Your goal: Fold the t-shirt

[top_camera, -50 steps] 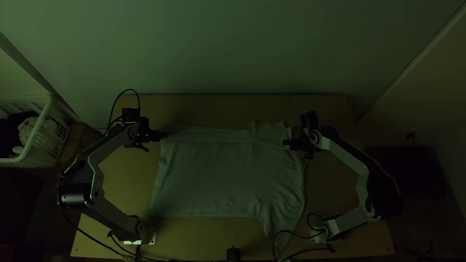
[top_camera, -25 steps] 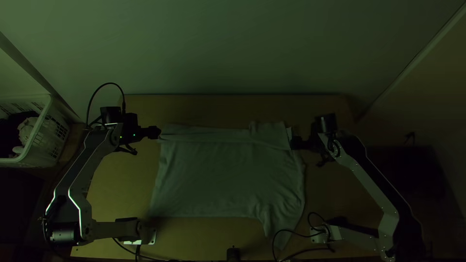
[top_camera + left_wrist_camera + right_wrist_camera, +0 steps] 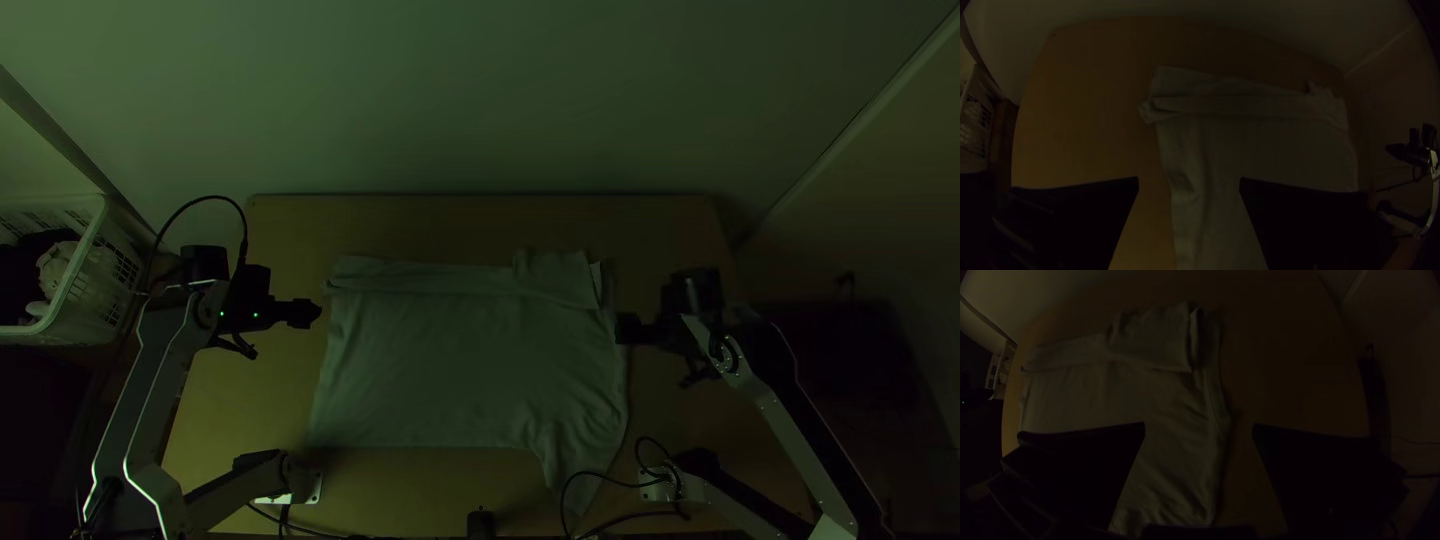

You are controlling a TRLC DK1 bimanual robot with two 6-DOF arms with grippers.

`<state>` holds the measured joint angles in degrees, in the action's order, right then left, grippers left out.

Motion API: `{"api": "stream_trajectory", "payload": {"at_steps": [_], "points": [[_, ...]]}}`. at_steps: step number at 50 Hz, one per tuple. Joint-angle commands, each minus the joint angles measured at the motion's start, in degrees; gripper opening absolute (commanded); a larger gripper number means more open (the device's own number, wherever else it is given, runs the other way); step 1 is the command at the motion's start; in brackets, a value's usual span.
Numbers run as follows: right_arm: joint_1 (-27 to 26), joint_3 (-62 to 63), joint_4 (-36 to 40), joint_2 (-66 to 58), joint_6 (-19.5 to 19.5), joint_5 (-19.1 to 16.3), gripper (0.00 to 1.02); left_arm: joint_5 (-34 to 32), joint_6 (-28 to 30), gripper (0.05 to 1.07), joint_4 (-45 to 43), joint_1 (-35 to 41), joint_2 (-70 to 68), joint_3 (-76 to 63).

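The left gripper [image 3: 312,313] has its jaws spread wide with nothing gripped; it points at the side edge of the t-shirt [image 3: 460,355], which shows through the gap between its fingers [image 3: 1090,210]. The right gripper [image 3: 624,328] also has its jaws wide apart and holds nothing, its tips at the t-shirt's opposite side edge. Most of the t-shirt lies spread between the two pairs of jaws. Beyond them, its far side is folded over in a long strip, with a sleeve nearest the right jaws; the other sleeve slants out on the near side of those jaws.
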<state>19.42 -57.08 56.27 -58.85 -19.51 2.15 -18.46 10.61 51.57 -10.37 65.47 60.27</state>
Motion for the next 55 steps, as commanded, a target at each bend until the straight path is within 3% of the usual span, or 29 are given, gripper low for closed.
{"api": "stream_trajectory", "payload": {"at_steps": [1, 7, 24, 33, 38, 47, 55], "points": [[2.2, 2.1, 5.9, 1.8, -2.1, 0.4, 0.99, -0.5, 2.5, 1.02, 3.4, -0.4, -4.7, -3.1], [6.1, 4.0, 11.7, 3.0, -4.6, 0.4, 0.99, -0.3, 5.3, 1.02, 9.2, 0.2, -9.6, -6.7], [10.6, 11.6, 13.3, 5.7, -5.6, 0.2, 0.95, 6.8, 12.1, 1.02, 25.2, 3.1, -12.5, -13.5], [11.5, 13.1, 13.4, 4.5, -5.6, -1.0, 0.95, 15.0, 15.1, 1.02, 25.8, 8.3, -16.3, -19.5], [11.5, 13.1, 13.7, 3.8, -5.6, -2.3, 0.95, 15.6, 16.5, 1.02, 25.5, 9.4, -16.5, -21.7], [11.1, 14.7, 15.0, 3.1, -7.2, -8.4, 0.95, 16.3, 16.8, 1.02, 24.4, 12.0, -16.1, -23.0], [10.9, 15.9, 15.0, 1.8, -7.4, -9.5, 0.95, 17.8, 17.1, 1.01, 24.4, 13.9, -13.0, -24.1]]}}
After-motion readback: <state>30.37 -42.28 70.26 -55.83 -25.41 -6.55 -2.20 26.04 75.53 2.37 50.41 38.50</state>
